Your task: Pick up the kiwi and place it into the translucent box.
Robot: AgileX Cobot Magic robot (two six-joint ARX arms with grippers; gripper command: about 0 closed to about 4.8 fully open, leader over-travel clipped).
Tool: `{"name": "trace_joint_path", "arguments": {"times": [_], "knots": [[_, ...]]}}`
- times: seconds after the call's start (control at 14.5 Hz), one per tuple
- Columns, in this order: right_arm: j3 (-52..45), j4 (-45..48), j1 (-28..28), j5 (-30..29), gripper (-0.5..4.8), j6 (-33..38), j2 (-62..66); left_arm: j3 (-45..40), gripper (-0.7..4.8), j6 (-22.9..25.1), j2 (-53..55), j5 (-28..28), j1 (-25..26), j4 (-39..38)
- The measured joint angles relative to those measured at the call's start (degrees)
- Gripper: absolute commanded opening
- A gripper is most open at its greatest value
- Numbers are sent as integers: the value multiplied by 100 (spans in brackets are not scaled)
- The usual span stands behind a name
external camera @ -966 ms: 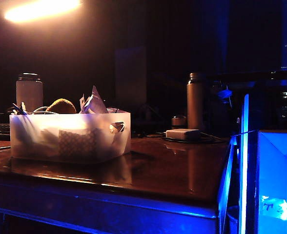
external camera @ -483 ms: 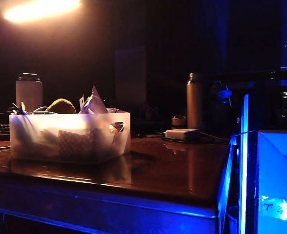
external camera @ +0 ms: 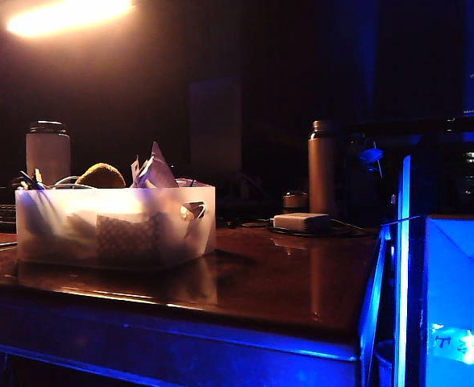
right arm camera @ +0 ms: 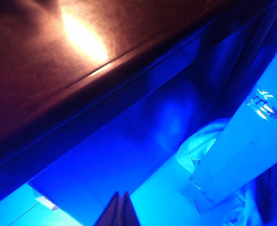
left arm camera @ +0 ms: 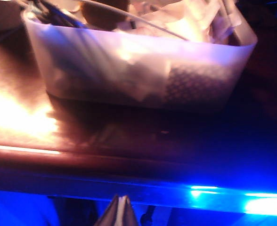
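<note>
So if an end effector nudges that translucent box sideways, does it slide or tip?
Probably slides. The translucent box sits low and wide on the glossy table, so tipping looks unlikely. Thin frosted walls with handle cut-outs may flex. The kiwi rides high on the heaped contents and might roll. Both end effectors, left and right, are shut, off the table edge.

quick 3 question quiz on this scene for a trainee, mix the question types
1. True or false: the kiwi already sits in the translucent box.
2. How do the jaws of the left claw and the right claw stand? A open, B shut, C one each.
3. In the exterior view, what tall thing stands behind the box's left end?

Key:
1. True
2. B
3. A lidded jar
</note>
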Motion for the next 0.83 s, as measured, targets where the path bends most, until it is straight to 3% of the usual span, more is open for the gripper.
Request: {"name": "trace_joint_path", "arguments": {"times": [0.83], "knots": [[-20, -7, 0, 48, -1, 2, -81, 0, -5, 11, 0, -20, 0, 0]]}}
